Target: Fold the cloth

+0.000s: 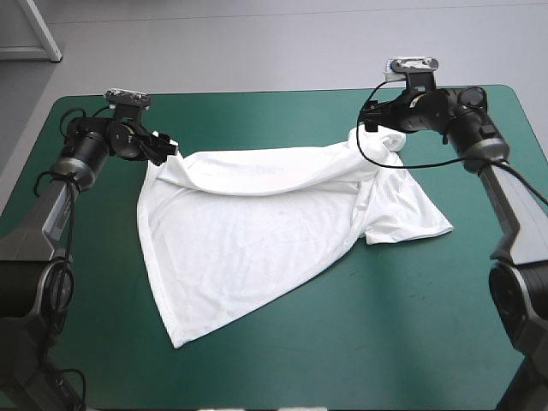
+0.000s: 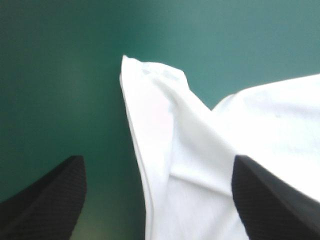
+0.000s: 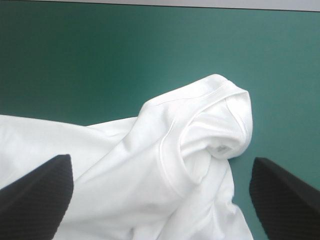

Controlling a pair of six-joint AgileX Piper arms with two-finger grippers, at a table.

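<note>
High view shows the T-shirt (image 1: pixel 257 231) lying loosely spread mid-table on the teal-green cover (image 1: pixel 257 116), no fold made yet (all folding seemingly remains), the left gripper (image 1: pixel 169 150) and right gripper (image 1: pixel 369 128) at its far corners, fingers spread apart.

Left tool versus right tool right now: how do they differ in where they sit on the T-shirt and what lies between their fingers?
The left tool is at the T-shirt's far-left corner, the right tool at its far-right end. Between the left tool's fingers lies a flat, pointed corner; between the right tool's, a bunched, rolled fold. Shared: both are open, gripping nothing, near the table's far edge.
</note>
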